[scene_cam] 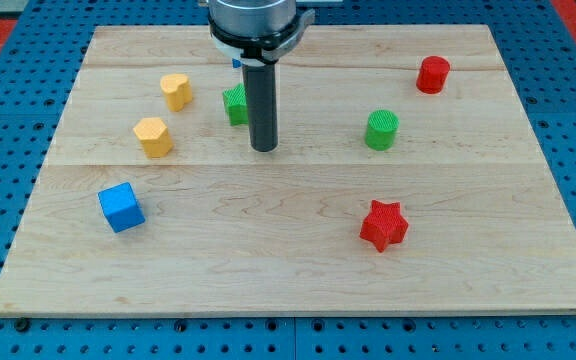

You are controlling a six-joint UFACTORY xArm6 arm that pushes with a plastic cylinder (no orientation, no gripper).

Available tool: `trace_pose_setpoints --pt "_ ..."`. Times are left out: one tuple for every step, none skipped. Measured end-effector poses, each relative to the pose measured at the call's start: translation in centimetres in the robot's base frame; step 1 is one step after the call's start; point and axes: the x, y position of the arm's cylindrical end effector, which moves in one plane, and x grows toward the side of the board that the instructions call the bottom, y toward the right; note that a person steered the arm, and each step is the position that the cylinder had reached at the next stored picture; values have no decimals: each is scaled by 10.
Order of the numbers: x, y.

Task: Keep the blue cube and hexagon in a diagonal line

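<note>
The arm carries no claw, so none can be reported apart or together; it ends in a rod whose tip (263, 149) rests on the counter (298, 270), just right of a half-hidden green block (234, 104). From that block, the blue cube (121, 207) lies down-left, corner-on, with no long axis. The yellow hexagon (153, 136) sits up-right of the cube, so they probably already form a diagonal.

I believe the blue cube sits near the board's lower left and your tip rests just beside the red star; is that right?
Not quite. The blue cube is at the lower left, but my tip rests beside the partly hidden green block, far from the red star, as the camera view shows.
</note>
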Motion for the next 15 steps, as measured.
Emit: trace_pose_setpoints --pt "-11 44" --pt "62 -34" --pt "73 -125" --pt "109 -111" --pt "93 -204" --pt "66 -218" --pt "126 -187" --pt "133 -248" --pt "107 -281" --pt "45 -244" --pt "-44 -183" --pt "-48 -136" --pt "9 -122" --pt "40 -124" --pt "36 -120"
